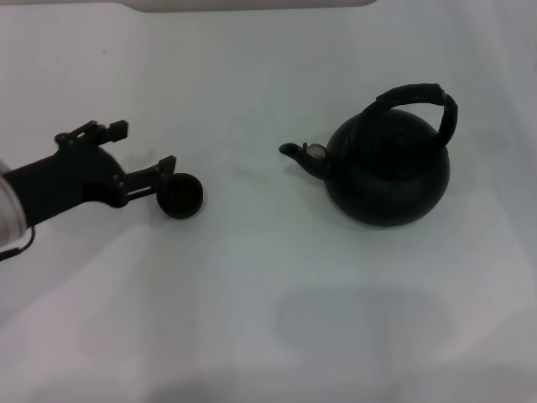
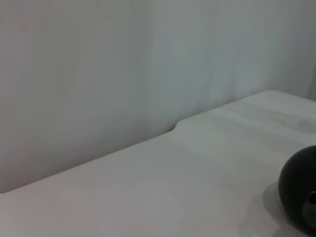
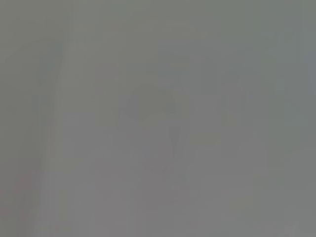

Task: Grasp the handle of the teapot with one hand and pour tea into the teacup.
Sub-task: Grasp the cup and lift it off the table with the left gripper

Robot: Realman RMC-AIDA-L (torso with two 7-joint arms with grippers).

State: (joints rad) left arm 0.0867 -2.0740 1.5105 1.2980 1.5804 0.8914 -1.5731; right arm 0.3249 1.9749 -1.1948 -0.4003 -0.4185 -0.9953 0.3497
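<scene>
The teapot (image 1: 388, 172) stands upright on the white table (image 1: 268, 319), right of centre, with its spout (image 1: 295, 152) pointing left. Its ribbed black handle (image 1: 419, 96) arches over the top, and nothing holds it. The teacup (image 1: 180, 195) stands upright to the left. My left gripper (image 1: 143, 147) is open, and its nearer finger (image 1: 166, 165) is right beside the cup's rim, with the cup outside the jaws. A dark round body (image 2: 301, 190) shows at the edge of the left wrist view; I cannot tell which object it is. The right gripper is out of view.
The table's far edge has a grey strip (image 1: 252, 4) behind it. The left wrist view shows the tabletop (image 2: 163, 187) meeting a plain wall (image 2: 98, 74). The right wrist view shows only blank grey.
</scene>
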